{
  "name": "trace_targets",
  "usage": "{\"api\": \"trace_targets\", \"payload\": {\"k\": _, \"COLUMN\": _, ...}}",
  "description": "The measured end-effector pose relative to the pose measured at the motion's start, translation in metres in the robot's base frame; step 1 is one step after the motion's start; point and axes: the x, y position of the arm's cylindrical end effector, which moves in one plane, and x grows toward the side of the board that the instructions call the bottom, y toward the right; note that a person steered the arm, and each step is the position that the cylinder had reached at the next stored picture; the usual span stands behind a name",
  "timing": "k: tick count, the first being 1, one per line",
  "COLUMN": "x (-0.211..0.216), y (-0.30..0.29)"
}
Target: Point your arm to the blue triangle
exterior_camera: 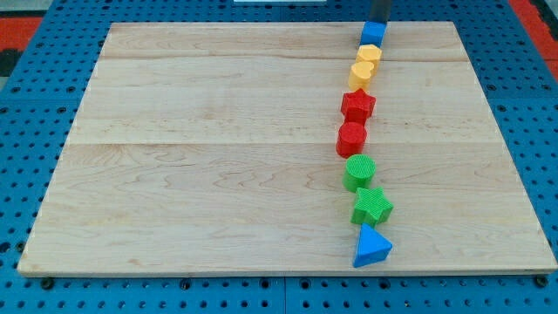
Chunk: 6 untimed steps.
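The blue triangle (372, 247) lies near the board's bottom edge, right of the middle, at the lower end of a column of blocks. My tip (377, 21) shows as a dark rod at the view's top edge. It sits just behind a blue cube (373, 34), at the far end of the column from the triangle. Whether it touches the cube I cannot tell.
Between the cube and the triangle, from top to bottom, stand a yellow block (369, 55), a second yellow block (361, 73), a red star (357, 105), a red cylinder (351, 138), a green cylinder (359, 172) and a green star (372, 206). The wooden board (200, 157) lies on a blue pegboard.
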Motion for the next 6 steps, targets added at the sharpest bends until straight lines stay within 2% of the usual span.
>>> {"api": "trace_targets", "payload": {"k": 2, "x": 0.000, "y": 0.006}}
{"api": "trace_targets", "payload": {"k": 3, "x": -0.002, "y": 0.069}}
{"api": "trace_targets", "payload": {"k": 5, "x": -0.002, "y": 0.136}}
{"api": "trace_targets", "payload": {"k": 6, "x": 0.028, "y": 0.154}}
